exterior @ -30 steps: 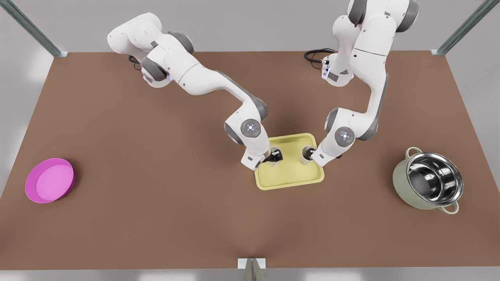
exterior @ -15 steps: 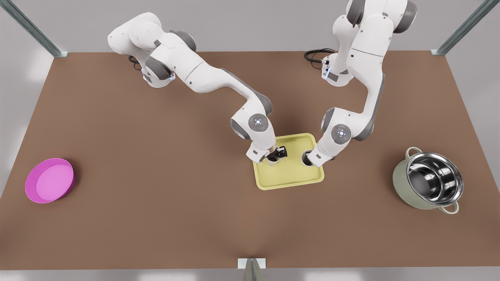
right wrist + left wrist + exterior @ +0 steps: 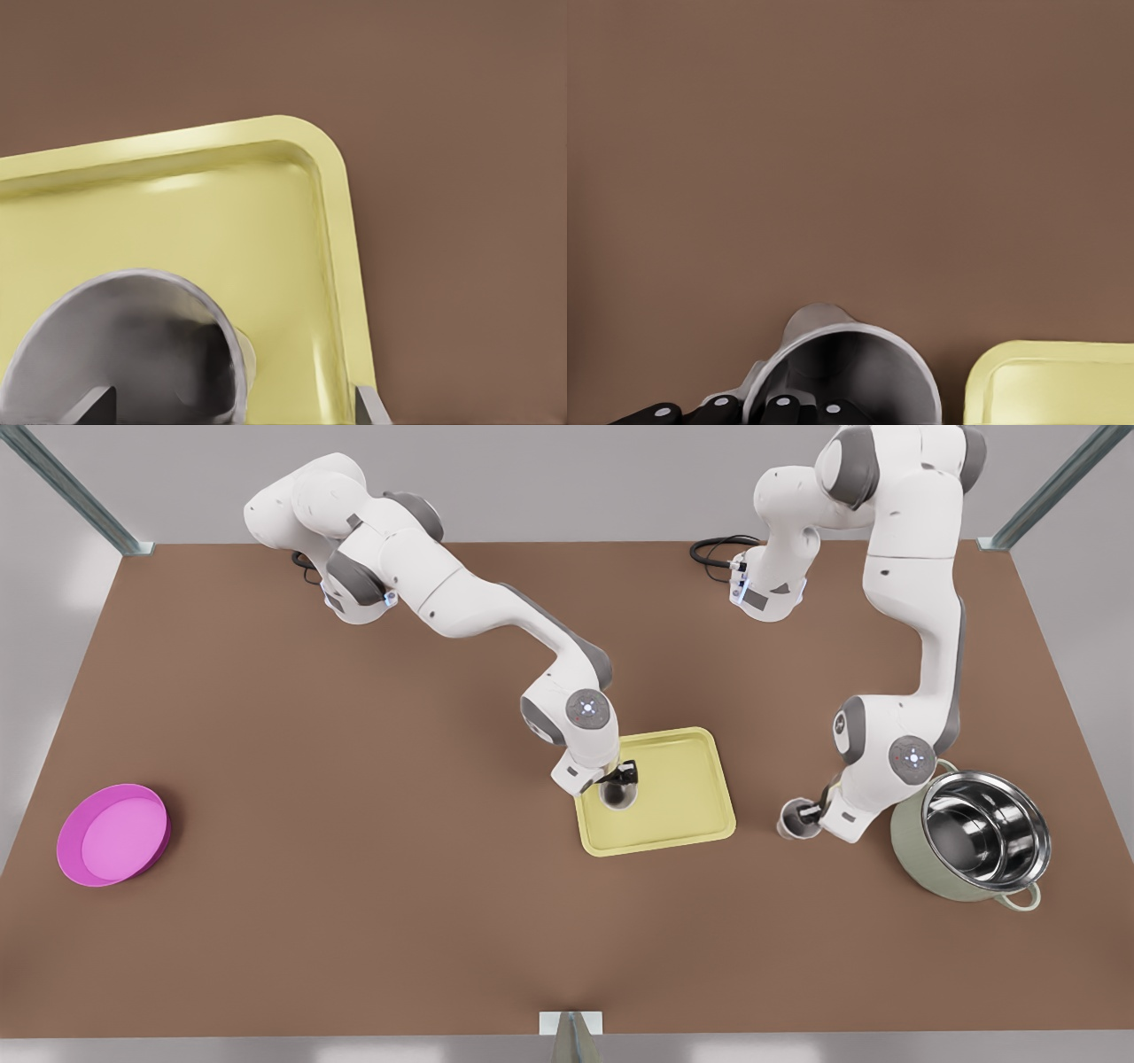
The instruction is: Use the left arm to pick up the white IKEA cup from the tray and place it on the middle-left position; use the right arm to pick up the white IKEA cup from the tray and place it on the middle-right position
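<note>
Swinging clear of the tray [image 3: 687, 828] since a second ago, the left gripper [image 3: 803, 815] is pinching its white cup [image 3: 790, 822] over bare table [image 3: 443, 921] beside the pot [image 3: 912, 846], probably lowering next, while the right gripper [image 3: 621, 779] is open around the rim of the second cup [image 3: 617, 796] in the tray, needing a carry-out.

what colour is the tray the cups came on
Pale yellow tray, plain with no pattern; the front view shows it best.
</note>
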Available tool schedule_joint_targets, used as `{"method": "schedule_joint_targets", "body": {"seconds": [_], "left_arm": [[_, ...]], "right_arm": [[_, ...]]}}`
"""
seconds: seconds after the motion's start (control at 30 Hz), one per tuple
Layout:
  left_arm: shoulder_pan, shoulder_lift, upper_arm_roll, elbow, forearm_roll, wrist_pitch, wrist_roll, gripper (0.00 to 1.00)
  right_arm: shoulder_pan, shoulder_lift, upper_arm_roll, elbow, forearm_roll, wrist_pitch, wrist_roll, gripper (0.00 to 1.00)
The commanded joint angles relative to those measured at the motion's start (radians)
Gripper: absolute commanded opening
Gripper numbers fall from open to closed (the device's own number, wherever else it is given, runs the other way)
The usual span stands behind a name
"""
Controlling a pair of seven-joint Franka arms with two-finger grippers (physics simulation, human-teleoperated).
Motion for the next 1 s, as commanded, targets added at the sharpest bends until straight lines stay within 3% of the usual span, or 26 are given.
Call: {"method": "schedule_joint_targets", "body": {"seconds": [0.0,0.03,0.2,0.23,0.27,0.3,0.33,0.4,0.5,0.6,0.63,0.7,0.73,0.77,0.8,0.97], "left_arm": [[0.006,0.012,-0.001,0.002,-0.034,0.096,0.219,0.16],[0.006,0.03,-0.001,0.001,-0.034,0.121,0.217,0.16],[0.006,0.047,-0.001,0.001,-0.116,0.13,0.265,0.16],[0.008,0.047,-0.001,0.001,-0.127,0.13,0.277,0.16],[0.006,0.05,-0.001,-0.001,-0.127,0.132,0.277,0.55],[0.006,0.053,-0.001,0.001,-0.126,0.13,0.279,1.0],[0.006,0.055,-0.001,0.001,-0.126,0.13,0.279,1.0],[0.006,0.057,-0.001,0.001,-0.12,0.13,0.279,1.0],[0.0,0.021,-0.001,-0.004,-0.101,0.1,0.279,1.0],[-0.002,-0.198,-0.002,0.031,0.044,-0.267,0.265,1.0],[-0.002,-0.215,-0.004,0.128,0.077,-0.434,0.247,1.0],[-0.005,-0.206,-0.011,0.247,0.046,-0.499,0.173,1.0],[0.006,-0.201,-0.002,0.417,0.002,-0.674,0.164,1.0],[0.006,-0.258,0.008,0.439,0.015,-0.733,0.182,1.0],[0.006,-0.355,0.005,0.301,0.018,-0.585,0.217,1.0],[0.014,-0.18,0.016,0.383,0.017,-0.529,0.219,1.0]], "right_arm": [[0.002,0.0,0.0,-0.001,-0.004,-0.009,0.037,0.91],[0.002,0.0,0.0,-0.001,-0.004,-0.009,0.039,0.84],[0.006,-0.001,0.0,-0.001,-0.004,-0.009,0.043,0.85],[0.006,0.0,0.0,-0.001,-0.002,-0.009,0.042,0.77],[0.008,-0.001,0.002,-0.001,-0.004,-0.009,0.043,0.68],[0.008,-0.001,0.002,-0.001,-0.002,-0.009,0.042,0.54],[0.008,-0.001,0.002,-0.002,-0.002,-0.009,0.042,0.45],[0.008,-0.001,0.002,-0.002,-0.004,-0.009,0.042,0.41],[0.008,-0.001,0.002,-0.004,-0.004,-0.009,0.042,0.41],[0.006,0.0,0.002,-0.005,-0.004,-0.009,0.039,0.36],[0.006,0.0,0.002,-0.007,-0.004,-0.009,0.039,0.3],[0.006,-0.001,0.002,-0.007,-0.004,-0.009,0.039,0.29],[0.006,-0.001,0.002,-0.007,-0.004,-0.009,0.04,0.24],[0.005,-0.001,0.002,-0.007,-0.004,-0.009,0.039,0.24],[0.005,-0.003,0.002,-0.007,-0.002,-0.009,0.043,0.24],[-0.021,-0.053,-0.001,-0.033,-0.001,-0.013,0.037,0.19]]}}
